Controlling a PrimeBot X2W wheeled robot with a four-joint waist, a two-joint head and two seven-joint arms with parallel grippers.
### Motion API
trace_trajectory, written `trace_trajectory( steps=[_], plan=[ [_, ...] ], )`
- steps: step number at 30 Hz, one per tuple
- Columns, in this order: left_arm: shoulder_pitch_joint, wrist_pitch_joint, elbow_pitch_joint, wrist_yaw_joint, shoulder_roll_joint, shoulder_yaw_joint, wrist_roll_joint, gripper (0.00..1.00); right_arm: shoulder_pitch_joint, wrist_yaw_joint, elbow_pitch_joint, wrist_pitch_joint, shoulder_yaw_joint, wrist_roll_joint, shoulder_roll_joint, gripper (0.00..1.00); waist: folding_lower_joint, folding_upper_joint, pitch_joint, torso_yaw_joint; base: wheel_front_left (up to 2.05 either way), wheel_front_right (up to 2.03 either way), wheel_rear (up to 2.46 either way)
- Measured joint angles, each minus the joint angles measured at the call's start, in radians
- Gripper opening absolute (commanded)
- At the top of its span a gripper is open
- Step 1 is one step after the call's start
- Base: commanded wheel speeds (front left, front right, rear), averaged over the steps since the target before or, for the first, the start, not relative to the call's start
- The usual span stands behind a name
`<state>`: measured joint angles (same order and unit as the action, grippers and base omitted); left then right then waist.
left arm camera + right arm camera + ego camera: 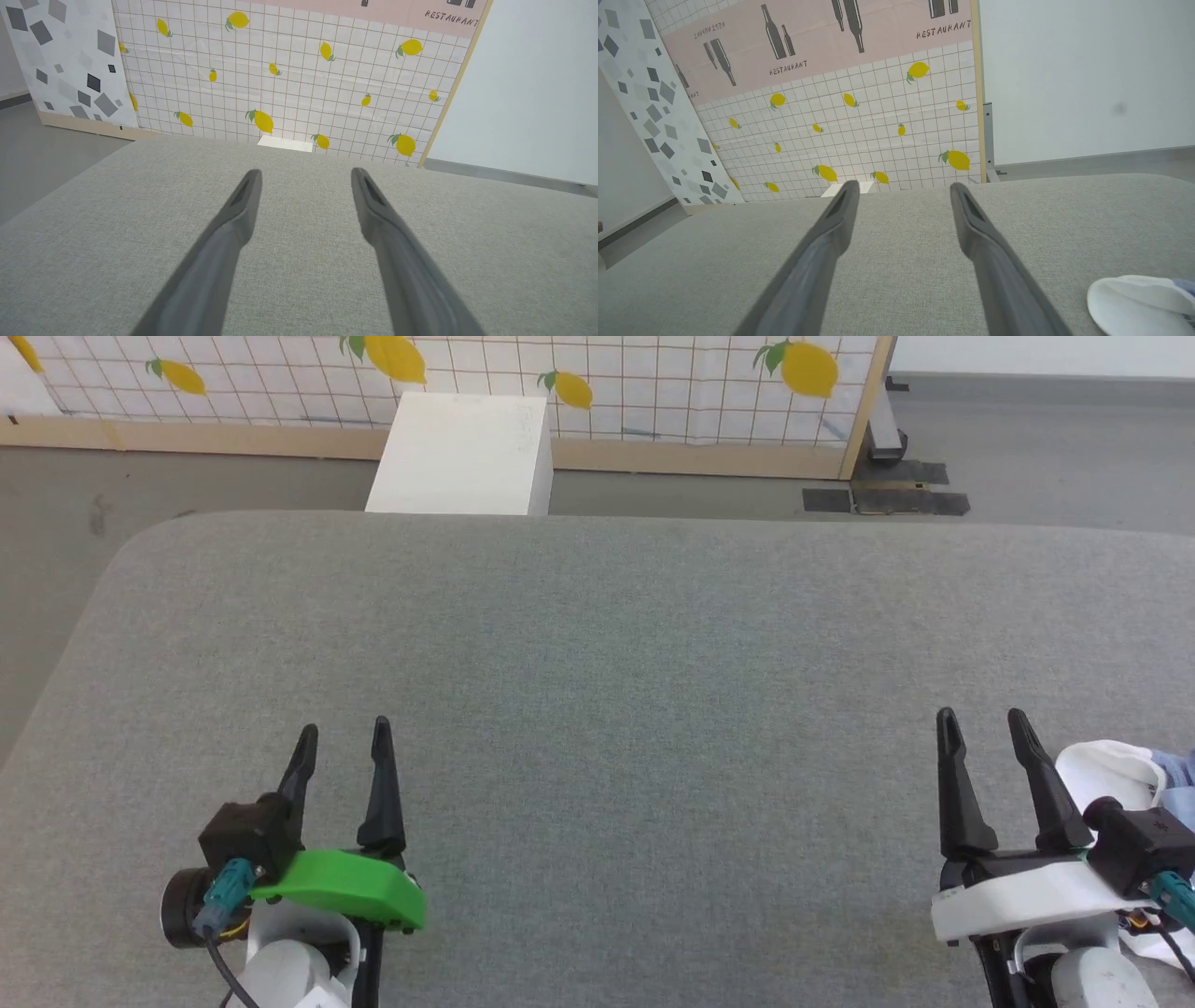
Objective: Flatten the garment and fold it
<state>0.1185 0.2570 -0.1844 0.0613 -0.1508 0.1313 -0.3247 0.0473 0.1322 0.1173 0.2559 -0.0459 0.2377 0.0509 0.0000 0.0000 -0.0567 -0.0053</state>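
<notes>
A grey, fabric-covered padded surface (597, 644) with a rounded far-left corner bears the garment (1109, 767), bunched white and light blue, at the surface's near right edge.

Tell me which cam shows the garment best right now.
Right wrist view: the garment lies unobstructed at lower right, white fabric with a blue sliver, though cropped by the frame. Head view has it at the right edge, partly behind the right gripper. Left wrist view faces the grey surface and lemon wall.

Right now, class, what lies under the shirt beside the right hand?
The shirt lies on the grey cushion. Its white collar and some blue show; the right hand covers part, so anything beneath the cloth is hidden.
</notes>
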Motion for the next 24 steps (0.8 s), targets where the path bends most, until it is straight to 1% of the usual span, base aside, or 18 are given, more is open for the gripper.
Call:
trace_trajectory(
  steps=[10,11,24],
  plan=[
    [0.000,0.000,-0.022,-0.017,0.020,-0.010,0.030,1.00,-0.004,0.000,0.016,0.000,0.008,0.008,0.000,1.00,0.0000,0.0000,0.000,-0.006,0.00,0.00,0.00],
    [0.000,0.000,-0.023,-0.017,0.020,-0.011,0.032,0.00,-0.004,0.000,0.017,0.000,0.009,0.008,0.000,0.00,0.0000,0.0000,-0.001,-0.007,0.00,0.00,0.00],
    [0.000,-0.016,-0.014,-0.017,0.021,-0.017,0.044,0.00,-0.004,0.000,0.012,-0.014,0.009,0.000,0.000,0.00,0.0000,0.0000,0.003,-0.006,0.00,0.00,0.00]
  ],
)
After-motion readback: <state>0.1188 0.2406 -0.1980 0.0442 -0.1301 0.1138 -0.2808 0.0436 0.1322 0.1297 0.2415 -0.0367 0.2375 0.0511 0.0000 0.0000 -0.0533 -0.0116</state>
